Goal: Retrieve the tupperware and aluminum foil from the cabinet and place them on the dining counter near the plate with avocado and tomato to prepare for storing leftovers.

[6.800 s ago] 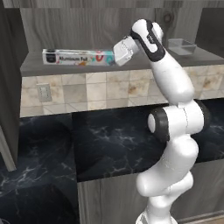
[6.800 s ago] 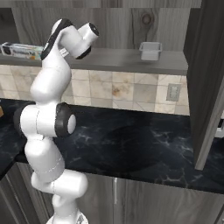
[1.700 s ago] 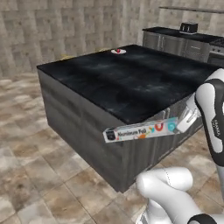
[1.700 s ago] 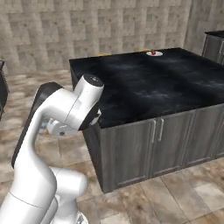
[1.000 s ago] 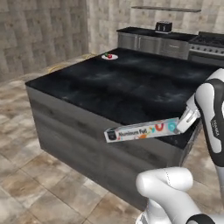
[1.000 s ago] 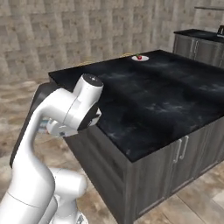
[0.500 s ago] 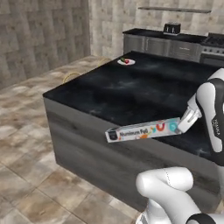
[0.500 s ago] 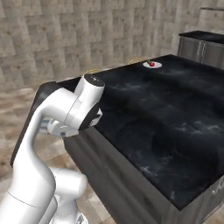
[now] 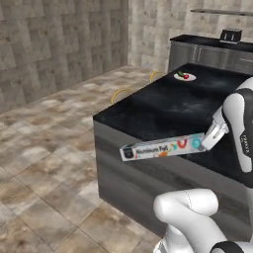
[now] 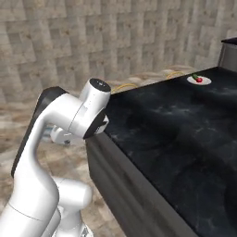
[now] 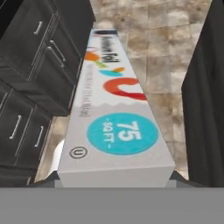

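One gripper [image 9: 211, 141] of yours clasps the aluminum foil [image 9: 162, 147] by its end, level beside the dining counter [image 9: 163, 106].

surface: dining counter [image 9: 163, 106], black marble | on it: plate with avocado and tomato [image 9: 185, 76], far corner

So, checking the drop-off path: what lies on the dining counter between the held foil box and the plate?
Bare black marble in the left base view: nothing between the aluminum foil and plate on the dining counter.

Print on the box I carry

My aluminum foil [image 11: 114, 118] box reads "Aluminum Foil"; its teal circle reads "75 SQ FT".
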